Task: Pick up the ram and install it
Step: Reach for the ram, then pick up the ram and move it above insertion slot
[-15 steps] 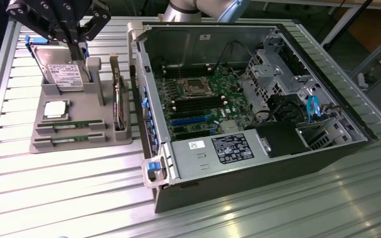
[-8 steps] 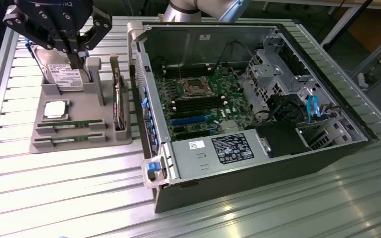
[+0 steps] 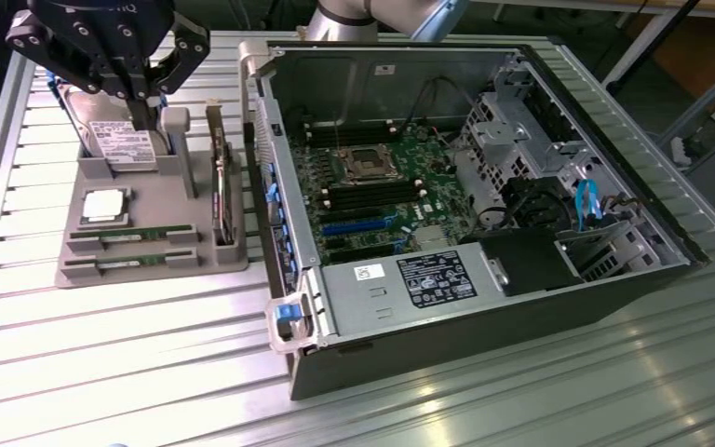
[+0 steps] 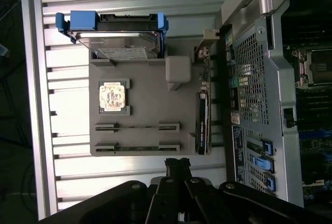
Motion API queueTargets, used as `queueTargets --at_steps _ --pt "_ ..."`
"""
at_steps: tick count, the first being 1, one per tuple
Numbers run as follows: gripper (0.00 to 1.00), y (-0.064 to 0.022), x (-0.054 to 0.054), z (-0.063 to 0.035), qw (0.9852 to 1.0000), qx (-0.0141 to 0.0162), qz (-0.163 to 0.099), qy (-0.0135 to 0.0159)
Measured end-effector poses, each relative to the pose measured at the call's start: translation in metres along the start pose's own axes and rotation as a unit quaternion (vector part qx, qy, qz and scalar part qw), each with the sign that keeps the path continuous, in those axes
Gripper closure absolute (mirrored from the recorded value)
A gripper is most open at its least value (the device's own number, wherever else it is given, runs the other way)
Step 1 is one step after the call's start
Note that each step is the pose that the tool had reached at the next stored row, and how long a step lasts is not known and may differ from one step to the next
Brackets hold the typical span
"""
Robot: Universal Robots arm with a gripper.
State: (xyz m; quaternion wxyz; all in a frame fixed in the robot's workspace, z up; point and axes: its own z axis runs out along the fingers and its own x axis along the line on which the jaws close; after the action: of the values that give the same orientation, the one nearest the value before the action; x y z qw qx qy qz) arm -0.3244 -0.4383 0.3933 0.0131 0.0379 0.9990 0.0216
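Tray [image 4: 150,105]: grey; sat on the slatted worktop [image 3: 122,372], just beside the case [image 3: 631,279]
Tray contents: a drive [image 4: 111,27] in a blue frame stood at one end; a square silver chip [image 4: 113,97] lay in the middle; a dark card [image 4: 202,123] stood on edge along the side next to the case
Ram: two sticks lay side by side in slots at the tray's other end; inner ram [image 3: 133,236] was next to the chip; outer ram [image 3: 133,264] was by the tray's edge
Case: lay open side up; held a green board [image 3: 383,196], a labelled power box [image 3: 420,279] and cables
Claw [image 4: 179,163]: black; fingers pressed together with nothing in them; in the exterior view it hung over the drive end of the tray, well apart from both sticks
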Motion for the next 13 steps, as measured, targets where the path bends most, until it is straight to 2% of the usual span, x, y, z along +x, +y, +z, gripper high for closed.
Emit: queueTargets --at_steps 6,11,13 --pt "0.91 0.0 0.0 0.0 1.0 0.0 -0.001 0.0" --pt "0.91 0.0 0.0 0.0 0.9995 -0.0008 -0.031 0.0014" --pt "0.91 0.0 0.0 0.0 0.9986 -0.0013 -0.053 0.0023"
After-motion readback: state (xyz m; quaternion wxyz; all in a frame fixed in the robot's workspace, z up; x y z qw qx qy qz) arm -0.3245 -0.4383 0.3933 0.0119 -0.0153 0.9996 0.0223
